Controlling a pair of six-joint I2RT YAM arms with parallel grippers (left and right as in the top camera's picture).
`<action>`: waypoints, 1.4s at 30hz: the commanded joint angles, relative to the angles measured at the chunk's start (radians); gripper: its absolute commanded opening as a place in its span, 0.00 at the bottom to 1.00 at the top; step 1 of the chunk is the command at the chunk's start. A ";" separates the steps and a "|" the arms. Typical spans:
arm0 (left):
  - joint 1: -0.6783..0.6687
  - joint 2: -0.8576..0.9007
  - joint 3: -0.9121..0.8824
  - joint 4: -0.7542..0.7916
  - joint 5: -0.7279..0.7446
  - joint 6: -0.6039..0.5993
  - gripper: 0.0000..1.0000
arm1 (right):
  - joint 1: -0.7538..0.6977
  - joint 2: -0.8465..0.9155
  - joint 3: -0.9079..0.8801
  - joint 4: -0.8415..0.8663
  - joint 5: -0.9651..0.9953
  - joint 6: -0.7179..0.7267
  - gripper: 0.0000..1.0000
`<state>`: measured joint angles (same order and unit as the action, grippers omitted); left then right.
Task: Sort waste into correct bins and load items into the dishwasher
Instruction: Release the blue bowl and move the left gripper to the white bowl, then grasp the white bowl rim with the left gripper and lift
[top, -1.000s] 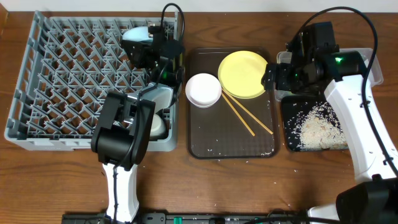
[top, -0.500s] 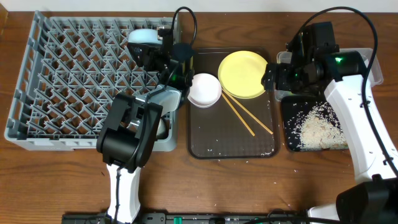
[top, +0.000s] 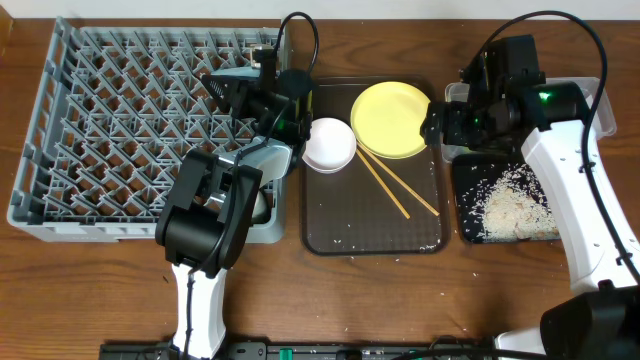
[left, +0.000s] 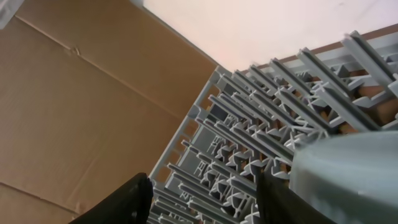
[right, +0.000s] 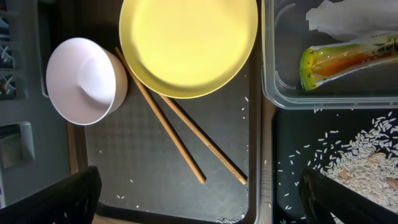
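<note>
Just beyond the dish rack on the wooden table stands cardboard.

Overhead, my left arm covers the dish rack's 4 o'clock corner; my right arm hides most of the clear tub. Left wrist view: a blurred grey shape, cropped at 4 o'clock.

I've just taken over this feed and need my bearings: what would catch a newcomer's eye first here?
The big grey dish rack fills the table's left side. In the middle, a bright yellow plate sits on the dark brown tray, with a white bowl and chopsticks beside it. On the right, white rice is strewn across a black tray.
</note>
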<state>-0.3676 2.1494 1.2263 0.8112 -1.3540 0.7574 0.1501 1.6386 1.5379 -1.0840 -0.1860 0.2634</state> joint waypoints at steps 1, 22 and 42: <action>0.001 0.009 0.008 0.001 -0.027 -0.002 0.56 | 0.002 -0.013 0.012 -0.001 0.002 0.013 0.99; -0.168 -0.270 0.008 0.000 -0.027 -0.008 0.59 | 0.002 -0.013 0.012 -0.001 0.002 0.013 0.99; -0.363 -0.309 0.008 -0.614 0.165 -0.555 0.71 | 0.002 -0.013 0.012 -0.001 0.002 0.013 0.99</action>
<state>-0.7307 1.8702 1.2255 0.2394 -1.2732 0.3595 0.1501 1.6386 1.5379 -1.0840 -0.1860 0.2638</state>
